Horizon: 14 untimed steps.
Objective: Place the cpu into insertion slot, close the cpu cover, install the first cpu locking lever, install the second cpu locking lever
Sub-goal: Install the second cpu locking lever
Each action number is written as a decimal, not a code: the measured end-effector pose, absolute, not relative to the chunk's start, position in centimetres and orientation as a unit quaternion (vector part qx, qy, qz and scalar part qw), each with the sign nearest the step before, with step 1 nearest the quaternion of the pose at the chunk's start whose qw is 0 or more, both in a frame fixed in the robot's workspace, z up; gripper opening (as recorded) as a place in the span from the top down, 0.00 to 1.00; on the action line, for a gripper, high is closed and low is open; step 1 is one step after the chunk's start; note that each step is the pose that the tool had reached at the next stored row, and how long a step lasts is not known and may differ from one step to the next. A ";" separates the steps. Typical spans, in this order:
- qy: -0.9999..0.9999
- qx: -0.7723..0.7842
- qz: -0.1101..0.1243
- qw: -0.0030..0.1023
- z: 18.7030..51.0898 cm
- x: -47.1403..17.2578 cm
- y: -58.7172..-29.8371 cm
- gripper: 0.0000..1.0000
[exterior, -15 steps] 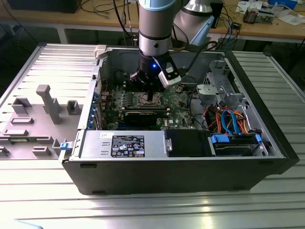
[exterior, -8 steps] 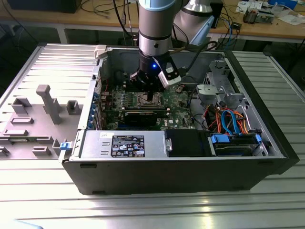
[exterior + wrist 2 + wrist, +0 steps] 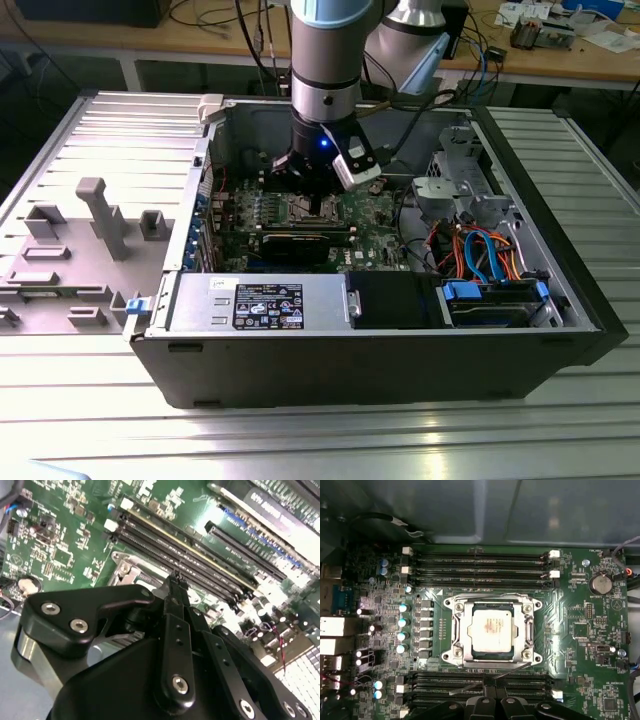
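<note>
In the first wrist view the cpu, a dull silver square, lies in the insertion slot. The cpu cover is down around it. One thin locking lever runs along the socket's far edge. A second lever slants loose across the near edge and passes right at the tips of my gripper. The black fingers are shut together at the socket's edge. The exterior view shows the gripper low inside the case, over the socket.
Long black memory slots flank the socket on both sides. A coin battery sits on the board. A labelled power supply, a drive cage with blue and orange cables and the case walls hem the arm in. A grey panel lies outside.
</note>
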<state>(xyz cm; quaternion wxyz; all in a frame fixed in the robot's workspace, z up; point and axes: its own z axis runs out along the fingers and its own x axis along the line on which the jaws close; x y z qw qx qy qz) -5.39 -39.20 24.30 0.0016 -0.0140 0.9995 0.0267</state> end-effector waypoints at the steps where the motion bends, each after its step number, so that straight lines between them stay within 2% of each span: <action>1: 0.999 -0.017 0.028 -0.005 24.3 -5.4 -39.2 0.89; 4: 0.999 -0.022 0.031 -0.013 24.2 -5.5 -39.2 0.89; 14: 0.998 -0.052 0.041 -0.015 23.0 -6.8 -39.3 0.89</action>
